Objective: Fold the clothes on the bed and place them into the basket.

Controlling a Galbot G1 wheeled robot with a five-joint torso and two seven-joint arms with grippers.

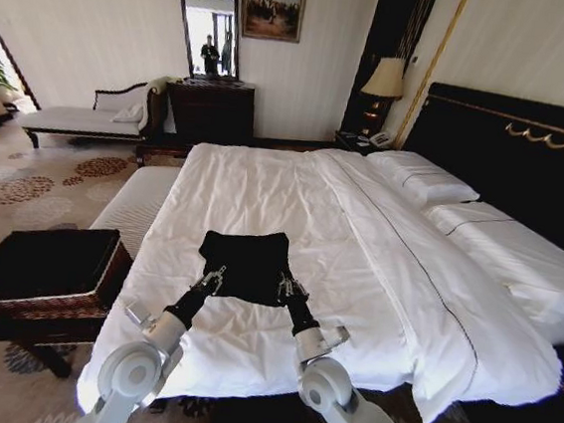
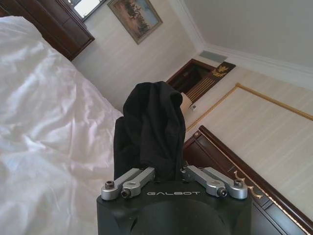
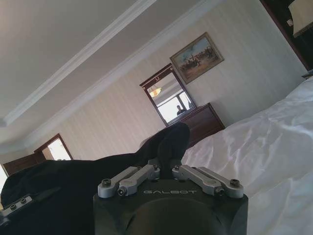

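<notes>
**Top gripped by both hands on bed**

Black top is spread on the white bed, near its foot edge. L hand is clamped on the near-left edge of the top, R hand on the near-right edge; cloth is bunched between the fingers in both wrist views. Basket is seen on a dark wooden bench, left of the bed.

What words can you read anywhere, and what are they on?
"GALBOT": on the left gripper, whose fingers pinch the black top.
"GALBOT": on the right gripper, also pinching the top.
No lettering shows on the top as it lies on the bed.
</notes>
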